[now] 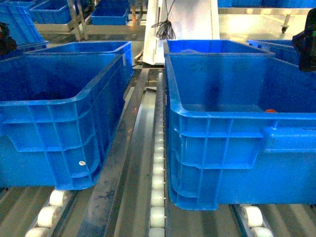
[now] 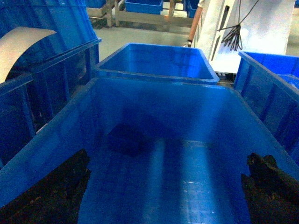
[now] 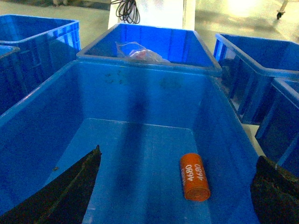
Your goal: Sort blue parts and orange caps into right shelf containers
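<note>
On the left of the roller conveyor (image 1: 157, 197) sits a deep blue crate (image 1: 54, 123), and our left gripper (image 2: 163, 186) hangs over it with its dark fingers (image 2: 51, 196) spread wide and holding nothing. To the right, across the gap, stands the right crate (image 1: 222, 163), where our right gripper (image 3: 177, 191) hovers with its fingers (image 3: 65, 196) likewise spread apart. An orange cap (image 3: 195, 176) marked 4680 lies on its side on that crate's floor toward the right wall, and a clear plastic bag (image 3: 138, 51) rests in the far crate (image 3: 154, 44) behind it.
</note>
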Robot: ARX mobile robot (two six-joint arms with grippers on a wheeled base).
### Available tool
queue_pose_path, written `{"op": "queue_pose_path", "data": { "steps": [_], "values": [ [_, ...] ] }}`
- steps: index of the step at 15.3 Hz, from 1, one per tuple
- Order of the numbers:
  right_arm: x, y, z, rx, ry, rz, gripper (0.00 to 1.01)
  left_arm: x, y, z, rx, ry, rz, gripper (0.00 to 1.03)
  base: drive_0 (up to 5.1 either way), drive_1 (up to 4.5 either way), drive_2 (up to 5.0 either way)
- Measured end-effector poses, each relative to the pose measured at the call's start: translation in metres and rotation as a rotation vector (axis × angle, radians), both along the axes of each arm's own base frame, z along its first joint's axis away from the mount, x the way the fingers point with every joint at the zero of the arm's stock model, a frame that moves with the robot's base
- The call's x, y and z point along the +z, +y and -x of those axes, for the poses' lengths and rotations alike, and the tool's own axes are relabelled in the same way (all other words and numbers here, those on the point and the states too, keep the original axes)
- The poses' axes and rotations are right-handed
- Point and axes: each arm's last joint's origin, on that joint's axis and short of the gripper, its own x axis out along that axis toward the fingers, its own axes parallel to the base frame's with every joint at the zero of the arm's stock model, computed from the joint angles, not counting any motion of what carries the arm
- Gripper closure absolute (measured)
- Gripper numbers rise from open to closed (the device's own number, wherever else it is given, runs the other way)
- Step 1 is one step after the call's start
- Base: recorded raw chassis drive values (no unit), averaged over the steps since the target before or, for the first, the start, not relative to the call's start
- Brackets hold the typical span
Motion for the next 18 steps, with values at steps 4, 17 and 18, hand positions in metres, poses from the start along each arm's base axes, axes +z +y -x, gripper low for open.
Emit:
{"op": "queue_pose_path", "data": {
  "steps": [4, 17, 18],
  "values": [
    [-0.012, -0.015, 0.042, -0.030, -0.187, -0.057, 0.42, -0.012, -0.009, 0.051, -0.101, -0.129, -0.022, 0.46, 0.0, 0.00, 0.0],
    [-0.047, -0.039, 0.144, -0.028, -0.176, -0.062, 1.00, -0.049, -0.023, 0.161, -0.105, -0.119, -0.024, 1.01, 0.0, 0.00, 0.0],
    [-0.048, -0.039, 0.146, -0.028, -0.190, -0.062, 1.00, -0.052, -0.023, 0.163, -0.105, -0.103, -0.023, 1.01, 0.0, 0.00, 0.0]
  ]
}}
